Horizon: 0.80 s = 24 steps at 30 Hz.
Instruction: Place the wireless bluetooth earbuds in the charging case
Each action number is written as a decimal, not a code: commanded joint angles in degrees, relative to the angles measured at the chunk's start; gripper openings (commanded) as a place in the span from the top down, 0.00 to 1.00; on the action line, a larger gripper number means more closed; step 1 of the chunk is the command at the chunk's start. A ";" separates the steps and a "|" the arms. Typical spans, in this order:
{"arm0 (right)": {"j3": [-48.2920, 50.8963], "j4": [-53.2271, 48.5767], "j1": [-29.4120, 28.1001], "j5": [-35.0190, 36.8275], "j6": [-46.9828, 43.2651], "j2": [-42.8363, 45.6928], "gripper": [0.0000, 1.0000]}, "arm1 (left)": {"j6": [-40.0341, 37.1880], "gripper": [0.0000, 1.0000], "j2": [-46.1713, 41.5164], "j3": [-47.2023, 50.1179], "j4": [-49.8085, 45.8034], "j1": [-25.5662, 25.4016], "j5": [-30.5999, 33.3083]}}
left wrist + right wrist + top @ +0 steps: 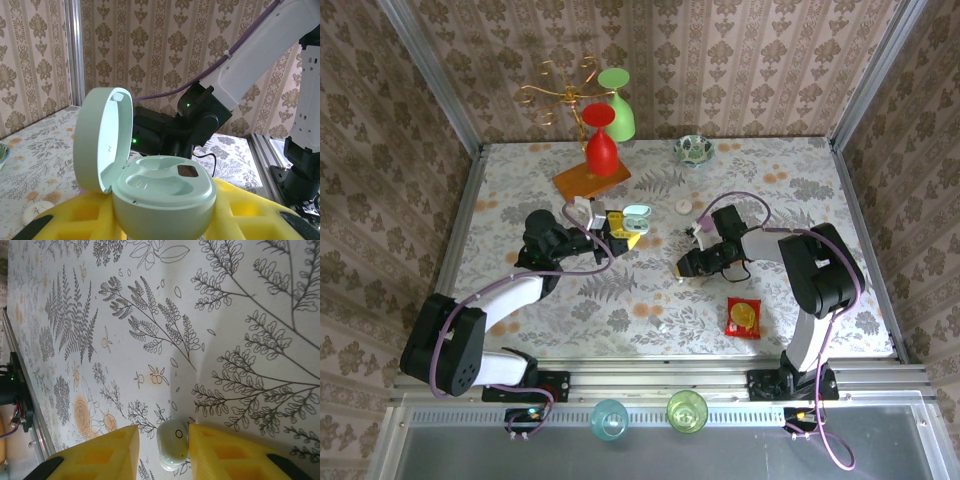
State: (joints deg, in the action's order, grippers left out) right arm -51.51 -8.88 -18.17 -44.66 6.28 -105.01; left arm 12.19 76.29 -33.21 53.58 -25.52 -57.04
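While clamping the open case (165, 200) in the left gripper (620, 225), straddles a pale bud (173, 445) with the right gripper (164, 440), jaws parted, on the table (225, 315) well right of the case. Looks tiny, light, slick: best pinched squarely across its flanks, gently.

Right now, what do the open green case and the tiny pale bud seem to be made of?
The charging case looks like smooth moulded plastic, pale mint, satin finish: soft highlights, crisp moulded wells. The earbud looks like glossy pale plastic, going by its sheen, though too small to be sure.
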 commanded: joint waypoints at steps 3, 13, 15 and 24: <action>0.71 -1.00 -0.74 -1.88 0.66 0.40 0.70 | -0.10 0.77 0.35 -0.81 2.67 -0.28 -1.08; 0.09 -5.26 -2.54 2.88 -1.20 0.49 0.69 | -0.05 0.77 0.57 -0.54 3.36 -0.28 -1.06; -0.09 -6.47 -3.22 4.47 -1.87 0.82 0.70 | -0.01 0.77 0.61 -0.45 3.36 -0.24 -1.13; 0.52 -6.23 -5.51 6.64 -2.98 2.72 0.73 | 0.08 0.76 0.87 -0.67 3.81 -0.28 -1.15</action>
State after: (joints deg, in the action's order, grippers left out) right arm -51.70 -11.16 -21.98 -39.31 4.60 -103.77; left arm 12.19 76.55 -33.21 54.76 -25.52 -57.04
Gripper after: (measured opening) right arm 0.273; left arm 0.359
